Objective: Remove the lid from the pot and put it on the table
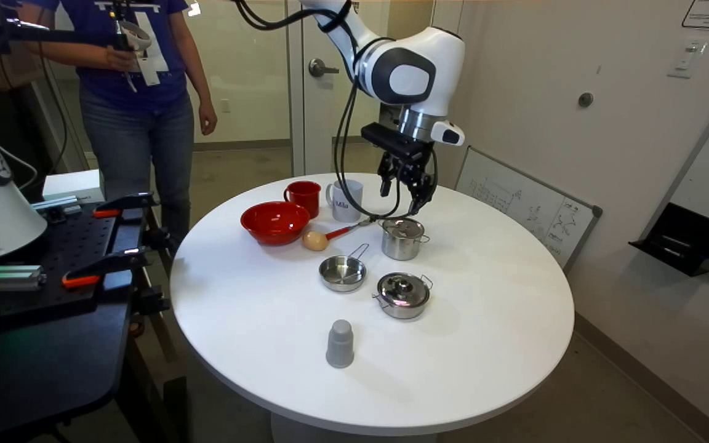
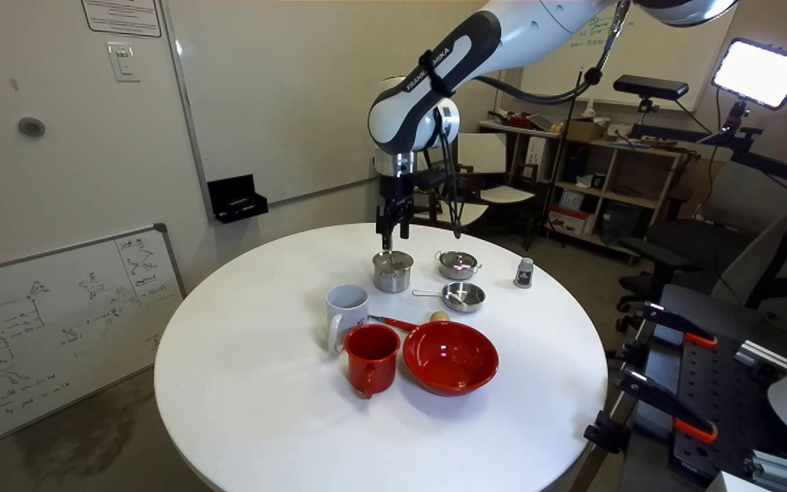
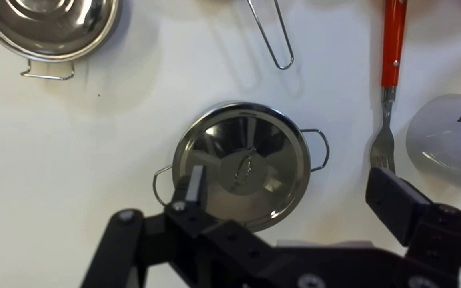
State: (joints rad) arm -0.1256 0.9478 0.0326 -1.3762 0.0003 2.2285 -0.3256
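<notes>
The small steel pot [image 1: 400, 249] stands upright on the round white table [image 1: 484, 344]; it also shows in an exterior view [image 2: 392, 281]. The silvery lid [image 1: 405, 227] sits on top of it, and shows too in an exterior view [image 2: 393, 259]. In the wrist view the lid [image 3: 222, 138] has a thin wire handle at its centre. My gripper [image 1: 400, 198] is open and empty just above the pot, also in an exterior view [image 2: 395, 239]. In the wrist view [image 3: 286, 176] one finger overlaps the lid's left part; the other is right of the pot, over the fork's tip.
The wider lidded pot [image 1: 402, 296], a small pan [image 1: 343, 275] and a grey thing [image 1: 340, 346] stand nearby. A red-handled fork [image 1: 339, 232], white mug [image 1: 349, 208], red mug [image 2: 372, 369], red bowl [image 2: 451, 359] and small round tan thing [image 1: 315, 240] are beside the pot.
</notes>
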